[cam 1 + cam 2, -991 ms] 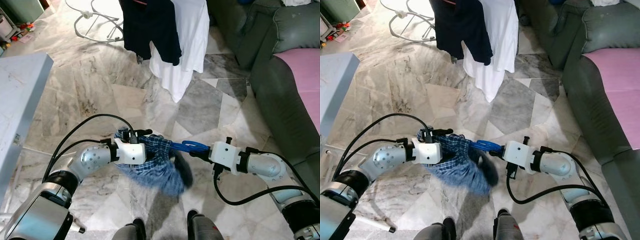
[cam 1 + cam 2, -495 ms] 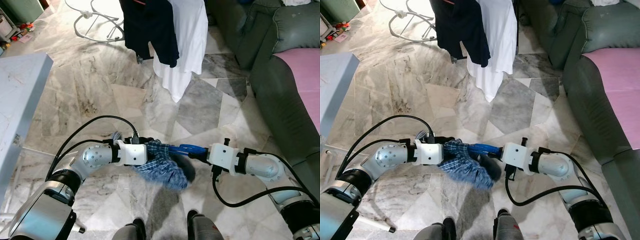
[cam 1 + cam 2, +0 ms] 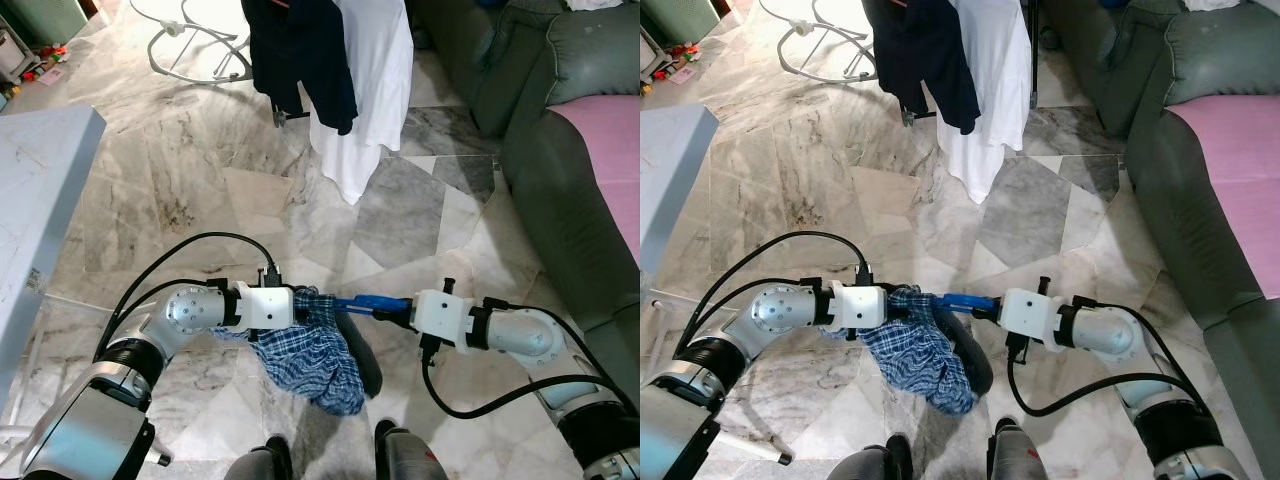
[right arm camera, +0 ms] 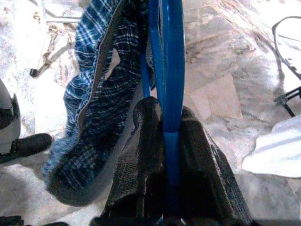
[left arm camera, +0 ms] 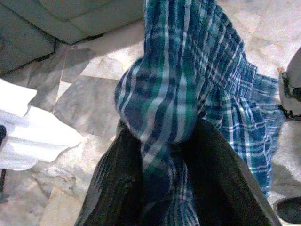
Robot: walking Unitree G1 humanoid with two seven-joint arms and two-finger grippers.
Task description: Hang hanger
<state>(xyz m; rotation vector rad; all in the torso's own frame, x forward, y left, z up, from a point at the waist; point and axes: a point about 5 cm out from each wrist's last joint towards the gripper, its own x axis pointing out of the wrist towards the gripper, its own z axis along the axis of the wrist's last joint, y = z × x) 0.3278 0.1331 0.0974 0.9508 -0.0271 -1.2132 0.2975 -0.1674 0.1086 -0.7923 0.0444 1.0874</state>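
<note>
Well above the marble floor [image 3: 180, 170], just ahead of the robot's feet: left gripper [image 3: 308, 306] clamped on a bunched fold of blue plaid cloth [image 3: 305, 352], black fingers [image 5: 117, 183] pressed either side of the fabric in the left wrist view. Opposite it, right gripper [image 3: 392, 311] closed tight on the blue hanger [image 3: 365, 303], the plastic bar running straight between the two black fingers [image 4: 141, 155] in the right wrist view. Hanger held roughly level between the two grippers, far end buried in the plaid cloth, which droops below it toward the floor. Further ahead, a dark garment [image 3: 300, 50] and a white garment [image 3: 365, 90] hanging side by side, touching. Grey sofa [image 3: 560, 180] along the right with a pink cover [image 3: 605, 140] on it; pale table edge [image 3: 40, 190] at the left.
</note>
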